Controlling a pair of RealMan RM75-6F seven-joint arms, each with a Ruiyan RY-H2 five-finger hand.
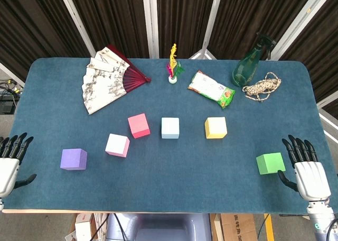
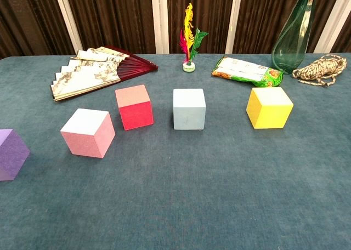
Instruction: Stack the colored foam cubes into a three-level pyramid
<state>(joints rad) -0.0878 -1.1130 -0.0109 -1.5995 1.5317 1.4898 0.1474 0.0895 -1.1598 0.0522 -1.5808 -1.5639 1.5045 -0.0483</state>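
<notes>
Six foam cubes lie apart on the blue table [image 1: 169,183], none stacked. From left to right: purple cube [image 1: 73,159] [image 2: 10,154], pale pink cube [image 1: 117,145] [image 2: 88,132], red cube [image 1: 138,125] [image 2: 134,106], light blue cube [image 1: 170,128] [image 2: 189,108], yellow cube [image 1: 215,128] [image 2: 269,107], green cube [image 1: 270,163]. My left hand [image 1: 10,161] rests open at the table's front left edge, left of the purple cube. Open too, my right hand [image 1: 306,169] sits at the front right edge, just right of the green cube. Neither hand shows in the chest view.
Along the back stand a folding fan [image 1: 108,77], a feather shuttlecock [image 1: 173,66], a snack bag [image 1: 211,89], a green glass bottle [image 1: 252,64] and a coil of rope [image 1: 262,86]. A box [image 1: 237,228] sits on the floor below the front edge.
</notes>
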